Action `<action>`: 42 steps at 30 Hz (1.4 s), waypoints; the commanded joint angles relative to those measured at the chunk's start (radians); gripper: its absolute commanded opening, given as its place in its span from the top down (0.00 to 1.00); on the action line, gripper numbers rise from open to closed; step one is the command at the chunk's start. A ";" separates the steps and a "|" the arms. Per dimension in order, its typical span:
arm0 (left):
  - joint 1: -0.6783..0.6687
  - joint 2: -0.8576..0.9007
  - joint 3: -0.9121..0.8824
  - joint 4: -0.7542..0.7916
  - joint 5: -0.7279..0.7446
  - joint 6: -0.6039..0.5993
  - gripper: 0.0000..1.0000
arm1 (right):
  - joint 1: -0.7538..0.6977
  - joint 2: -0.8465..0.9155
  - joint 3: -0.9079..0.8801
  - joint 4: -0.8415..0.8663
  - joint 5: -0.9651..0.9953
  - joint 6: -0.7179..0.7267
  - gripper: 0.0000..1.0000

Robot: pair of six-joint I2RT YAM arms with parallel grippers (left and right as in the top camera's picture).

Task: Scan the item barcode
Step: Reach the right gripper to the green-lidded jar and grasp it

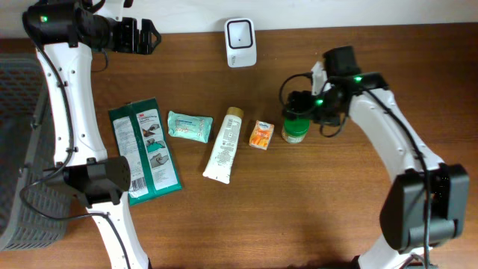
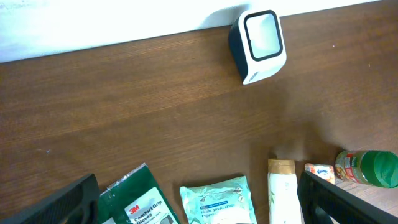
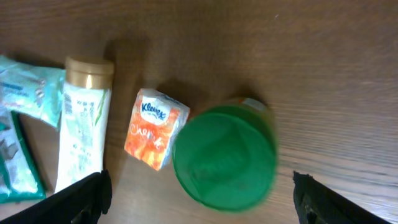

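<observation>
the jar with green lid (image 3: 224,158) stood upright on the wooden table (image 1: 328,209), at the right end of the row, just beside the orange tissue pack (image 3: 155,137). the right gripper (image 3: 199,196) hung over the jar with jaws wide apart, holding nothing. the white scanner (image 1: 240,42) stood at the far edge. the left gripper (image 1: 146,35), far left, was wide open and empty.
</observation>
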 commanded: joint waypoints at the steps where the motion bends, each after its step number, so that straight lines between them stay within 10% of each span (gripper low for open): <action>1: 0.001 -0.010 0.008 -0.001 0.013 0.019 0.01 | 0.065 0.031 0.023 0.014 0.145 0.157 0.09; 42: 0.001 -0.010 0.008 -0.001 0.011 0.019 0.01 | 0.083 0.166 0.129 -0.158 0.179 0.282 0.11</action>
